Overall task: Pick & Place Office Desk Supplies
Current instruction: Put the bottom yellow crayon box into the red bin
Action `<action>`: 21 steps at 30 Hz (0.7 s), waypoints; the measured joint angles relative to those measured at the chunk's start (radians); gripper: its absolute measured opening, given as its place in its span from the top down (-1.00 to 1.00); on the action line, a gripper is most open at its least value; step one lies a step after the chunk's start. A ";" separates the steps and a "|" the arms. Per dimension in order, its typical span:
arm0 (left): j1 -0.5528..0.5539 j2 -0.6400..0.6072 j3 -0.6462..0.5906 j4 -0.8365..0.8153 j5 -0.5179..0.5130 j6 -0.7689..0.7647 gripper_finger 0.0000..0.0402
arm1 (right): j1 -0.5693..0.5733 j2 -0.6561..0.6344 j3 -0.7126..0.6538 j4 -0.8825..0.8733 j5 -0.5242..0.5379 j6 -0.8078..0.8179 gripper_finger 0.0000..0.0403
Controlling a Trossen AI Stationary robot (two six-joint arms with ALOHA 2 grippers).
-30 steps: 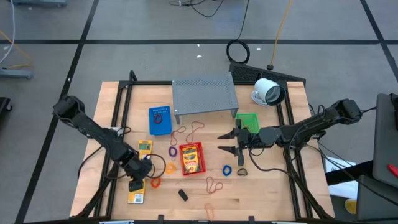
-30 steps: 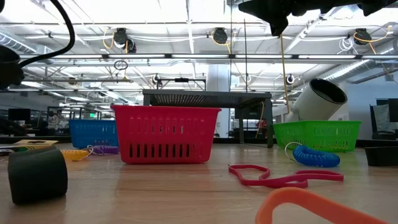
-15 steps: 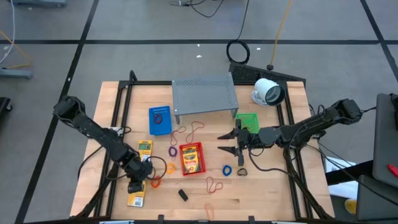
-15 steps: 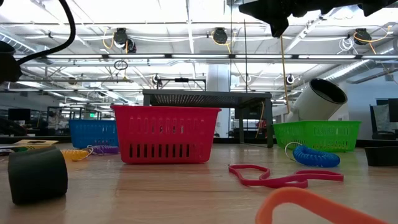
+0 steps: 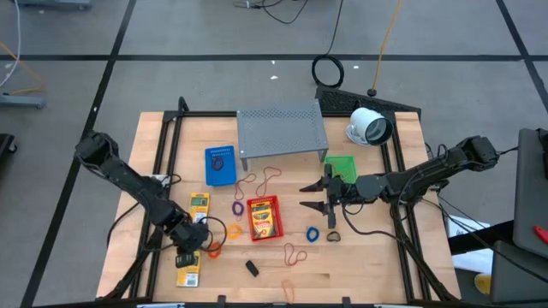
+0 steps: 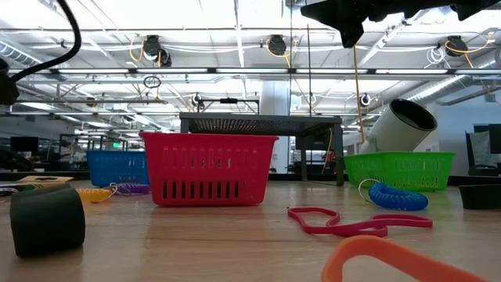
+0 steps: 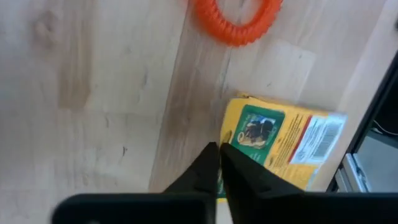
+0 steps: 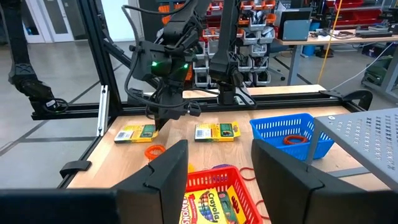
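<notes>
Left gripper (image 5: 187, 257) at lower left, fingers together on edge of yellow packet (image 7: 283, 143); right gripper (image 5: 319, 197) right of centre, fingers apart, empty

From above, a wooden bench (image 5: 360, 257) carries a grey perforated shelf (image 5: 282, 130) at the back, with a white round device (image 5: 369, 126) beside it. A blue basket (image 5: 220, 166) sits near the shelf, a red basket (image 5: 263, 217) holding a crayon box lies mid-bench, and a green basket (image 5: 342, 167) is partly under the right arm. The left gripper (image 5: 187, 259) hangs low over a yellow packet (image 5: 187, 272) at the front left corner, an orange band (image 5: 213, 250) just beside it. Another yellow packet (image 5: 199, 202) lies farther back. The right gripper (image 5: 313, 196) hovers with fingers spread, next to the red basket. A blue coil (image 5: 312, 233) and a small black piece (image 5: 252, 268) lie in front.
</notes>
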 joint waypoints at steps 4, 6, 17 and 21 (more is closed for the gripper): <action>-0.019 0.039 0.001 0.001 0.013 -0.033 0.97 | 0.000 0.000 0.000 0.000 0.000 0.000 0.17; -0.020 0.058 0.001 0.001 0.042 -0.050 0.98 | 0.000 0.000 0.000 0.000 0.000 0.000 0.17; -0.016 0.002 0.009 0.001 0.066 -0.051 0.99 | 0.000 0.000 0.000 0.000 0.001 0.000 0.17; -0.016 -0.063 0.009 0.000 0.078 -0.051 0.99 | 0.000 0.000 0.000 0.002 0.002 0.000 0.17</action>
